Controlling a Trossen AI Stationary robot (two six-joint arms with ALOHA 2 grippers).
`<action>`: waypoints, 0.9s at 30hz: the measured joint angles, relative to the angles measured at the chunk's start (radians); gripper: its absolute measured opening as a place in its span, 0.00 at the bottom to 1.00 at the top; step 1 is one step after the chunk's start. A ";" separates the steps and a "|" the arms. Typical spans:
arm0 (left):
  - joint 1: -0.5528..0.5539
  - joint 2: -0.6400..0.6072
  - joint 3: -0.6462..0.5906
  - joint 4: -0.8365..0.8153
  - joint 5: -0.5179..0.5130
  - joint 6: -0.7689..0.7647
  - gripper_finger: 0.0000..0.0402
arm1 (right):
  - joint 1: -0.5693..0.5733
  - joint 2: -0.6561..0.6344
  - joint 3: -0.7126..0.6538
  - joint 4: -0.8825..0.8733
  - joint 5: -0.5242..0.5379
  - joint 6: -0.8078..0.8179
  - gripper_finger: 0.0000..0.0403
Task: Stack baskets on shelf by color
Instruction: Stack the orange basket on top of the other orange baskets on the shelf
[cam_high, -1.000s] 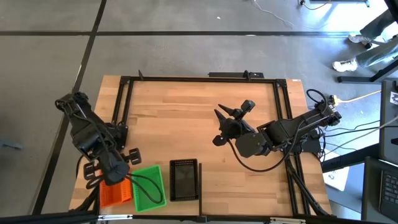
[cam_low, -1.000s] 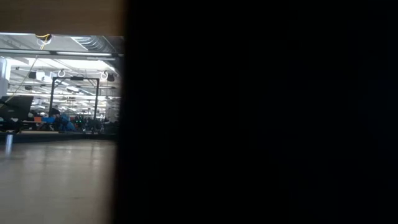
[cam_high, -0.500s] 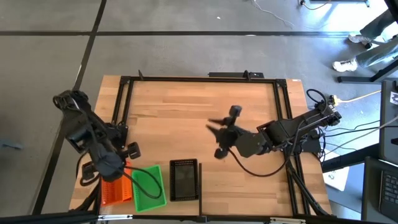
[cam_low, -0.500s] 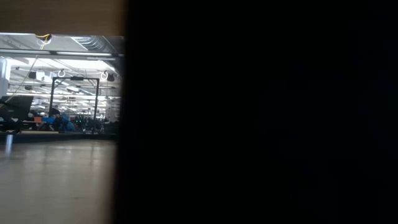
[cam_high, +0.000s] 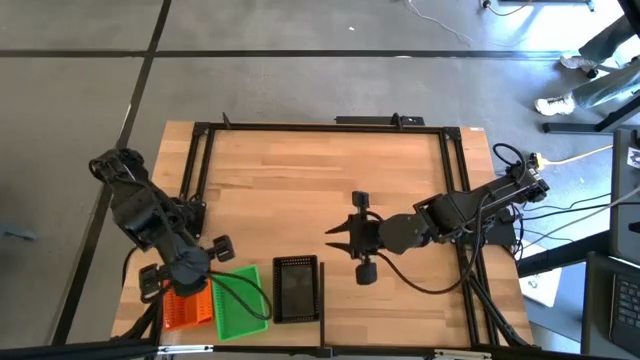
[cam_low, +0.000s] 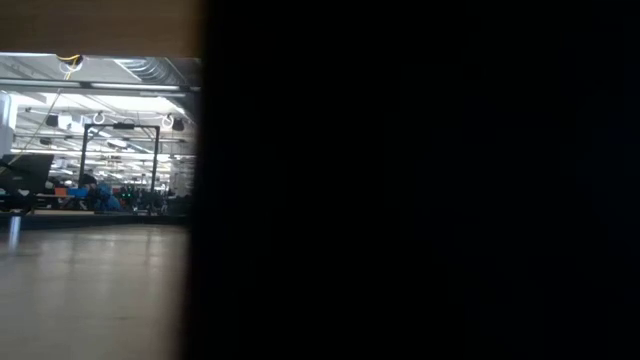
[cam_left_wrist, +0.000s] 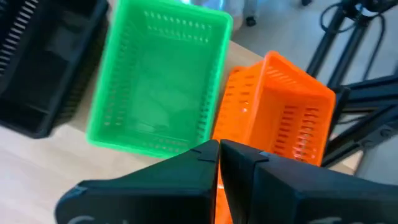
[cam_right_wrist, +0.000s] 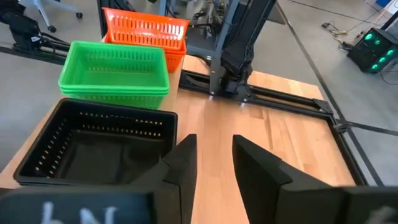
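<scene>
Three baskets sit side by side at the table's near edge: orange basket (cam_high: 185, 308), green basket (cam_high: 240, 302), black basket (cam_high: 296, 289). The left gripper (cam_high: 190, 272) hangs over the orange one, jaws clenched, empty. The right gripper (cam_high: 345, 240) waits mid-table, jaws parted.

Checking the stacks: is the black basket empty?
Empty. The right wrist view looks into the black basket and shows only its bare floor.

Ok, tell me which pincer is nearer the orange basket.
Left. The left pincer is shut high above the orange basket's far end. The right pincer hangs open over mid-table, beyond the green basket and black basket.
</scene>
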 joint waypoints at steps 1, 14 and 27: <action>0.005 0.004 -0.006 -0.001 0.015 -0.001 0.01 | 0.000 0.000 0.000 0.000 0.000 0.002 0.26; -0.014 0.011 -0.087 -0.023 0.072 -0.080 0.00 | -0.001 0.000 0.000 0.000 -0.002 -0.004 0.26; -0.031 0.010 -0.111 -0.035 0.046 -0.112 0.00 | -0.001 0.000 0.000 -0.001 -0.002 -0.006 0.26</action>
